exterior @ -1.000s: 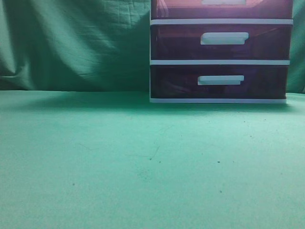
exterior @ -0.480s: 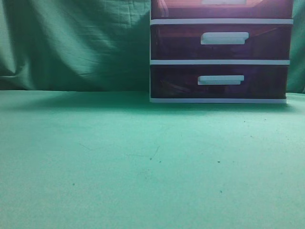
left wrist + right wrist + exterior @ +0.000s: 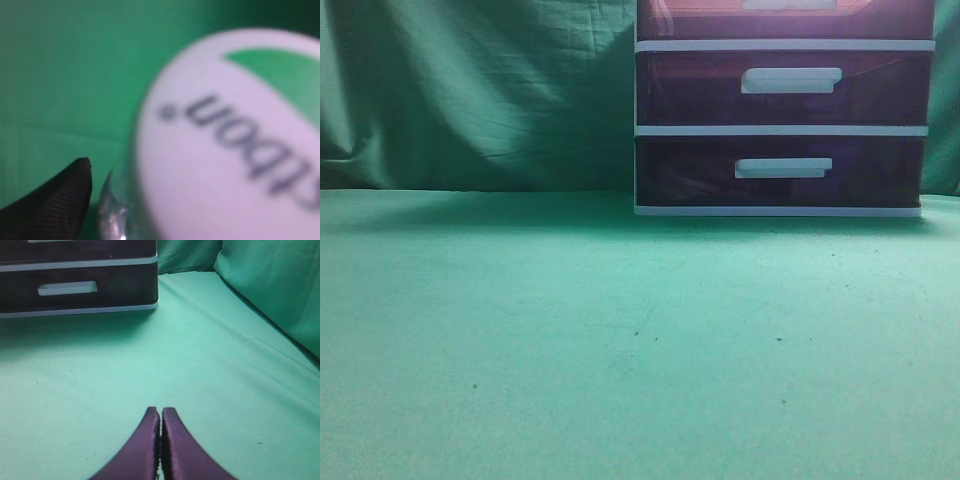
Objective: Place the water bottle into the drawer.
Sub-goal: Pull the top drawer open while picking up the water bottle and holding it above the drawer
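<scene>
Black ribbed finger of left gripper juts in low, just beside crinkled clear plastic of water bottle; blurred white round cap with dark lettering fills view right of finger. Grip unclear: only one finger visible, cannot tell. Right gripper low over green cloth table, curved dark fingers pressed together, nothing held. Ahead-left of right gripper: white-framed drawer unit. Glossy maroon translucent drawer at top edge, closed, white bar handle.

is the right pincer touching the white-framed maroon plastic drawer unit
Apart. The right wrist view shows the shut right pincer over bare green cloth, the white-framed maroon plastic drawer unit far beyond.
</scene>
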Robot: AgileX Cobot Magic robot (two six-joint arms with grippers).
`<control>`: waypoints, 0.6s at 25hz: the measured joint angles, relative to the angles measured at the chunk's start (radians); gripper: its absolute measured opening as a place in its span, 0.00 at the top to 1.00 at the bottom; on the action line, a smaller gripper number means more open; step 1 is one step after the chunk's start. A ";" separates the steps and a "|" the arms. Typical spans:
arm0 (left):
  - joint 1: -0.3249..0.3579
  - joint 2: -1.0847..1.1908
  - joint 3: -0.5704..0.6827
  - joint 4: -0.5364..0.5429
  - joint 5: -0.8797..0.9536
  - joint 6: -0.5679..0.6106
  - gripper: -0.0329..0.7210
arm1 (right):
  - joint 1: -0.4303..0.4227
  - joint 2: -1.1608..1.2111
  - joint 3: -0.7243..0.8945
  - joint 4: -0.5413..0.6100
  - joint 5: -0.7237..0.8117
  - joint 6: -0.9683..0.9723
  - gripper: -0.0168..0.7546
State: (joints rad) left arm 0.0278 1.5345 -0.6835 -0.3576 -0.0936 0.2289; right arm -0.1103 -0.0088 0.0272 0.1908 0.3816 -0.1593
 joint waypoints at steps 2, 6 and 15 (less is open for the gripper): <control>0.000 0.005 -0.002 0.000 -0.013 0.000 0.23 | 0.000 0.000 0.000 0.000 0.000 0.000 0.98; 0.000 0.007 -0.002 0.000 -0.021 0.000 0.49 | 0.000 0.000 0.000 0.000 0.000 0.000 0.98; -0.002 -0.084 -0.002 0.000 0.045 0.000 0.57 | 0.000 0.000 0.000 0.000 0.000 0.000 0.98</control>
State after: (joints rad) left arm 0.0257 1.4505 -0.6851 -0.3576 -0.0489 0.2289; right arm -0.1103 -0.0088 0.0272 0.1908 0.3816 -0.1593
